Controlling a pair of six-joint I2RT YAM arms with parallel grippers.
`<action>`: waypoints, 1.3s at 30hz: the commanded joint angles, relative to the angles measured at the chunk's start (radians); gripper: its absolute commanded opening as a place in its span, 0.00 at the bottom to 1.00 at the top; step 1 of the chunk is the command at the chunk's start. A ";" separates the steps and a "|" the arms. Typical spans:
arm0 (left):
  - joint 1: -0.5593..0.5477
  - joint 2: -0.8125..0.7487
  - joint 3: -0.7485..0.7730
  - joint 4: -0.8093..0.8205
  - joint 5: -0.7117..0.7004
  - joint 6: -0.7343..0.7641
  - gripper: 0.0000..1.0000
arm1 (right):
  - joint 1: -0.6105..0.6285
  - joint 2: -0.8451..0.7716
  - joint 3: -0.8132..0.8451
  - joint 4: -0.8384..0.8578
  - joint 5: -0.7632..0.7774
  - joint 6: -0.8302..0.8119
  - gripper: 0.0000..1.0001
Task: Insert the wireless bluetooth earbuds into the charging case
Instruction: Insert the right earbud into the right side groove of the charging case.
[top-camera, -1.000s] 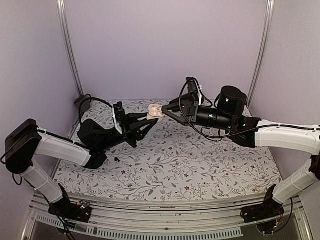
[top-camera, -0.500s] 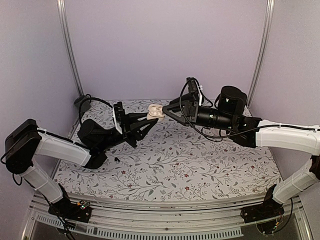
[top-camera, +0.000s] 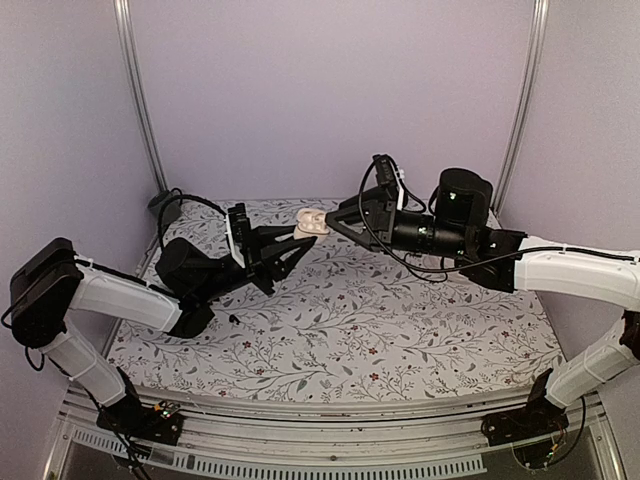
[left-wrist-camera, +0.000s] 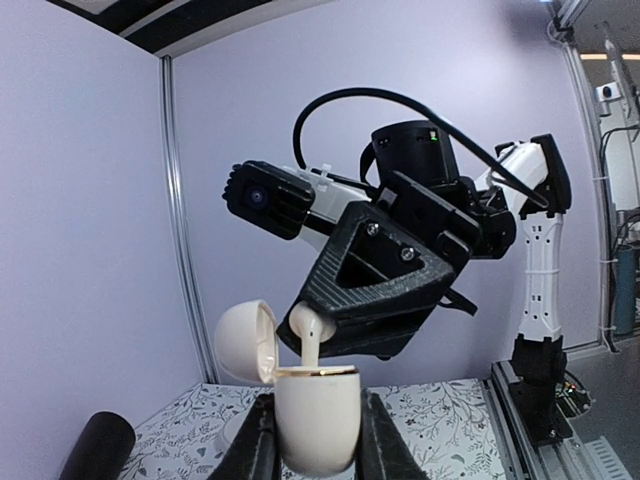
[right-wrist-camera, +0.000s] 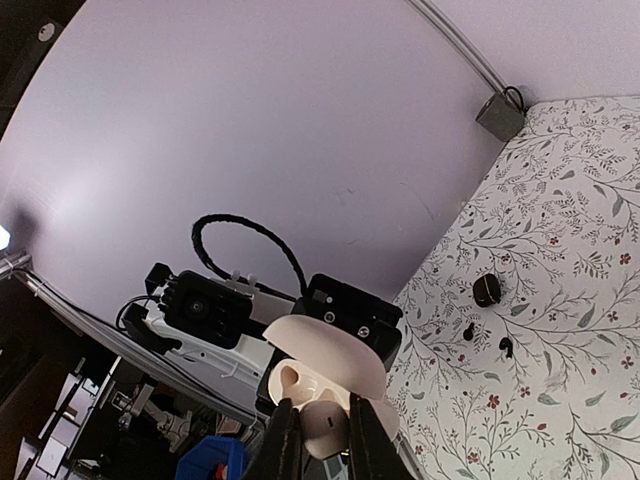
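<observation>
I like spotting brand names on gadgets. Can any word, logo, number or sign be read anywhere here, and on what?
None can be read.
The cream case and the earbud are plain.
The arms show no lettering in any view.
The tablecloth has only a flower print, no words.

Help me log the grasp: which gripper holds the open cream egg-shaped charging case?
The left gripper clamps the cream egg-shaped charging case; the right gripper pinches a cream stemmed earbud instead.
</observation>
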 joint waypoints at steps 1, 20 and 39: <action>0.007 -0.052 0.012 0.180 -0.003 0.003 0.00 | -0.015 0.020 0.008 -0.183 0.118 -0.034 0.14; 0.007 -0.048 0.015 0.191 -0.015 0.011 0.00 | 0.004 0.038 0.059 -0.313 0.186 -0.059 0.12; 0.006 -0.048 0.008 0.206 -0.037 0.014 0.00 | 0.019 0.041 0.079 -0.365 0.224 -0.065 0.12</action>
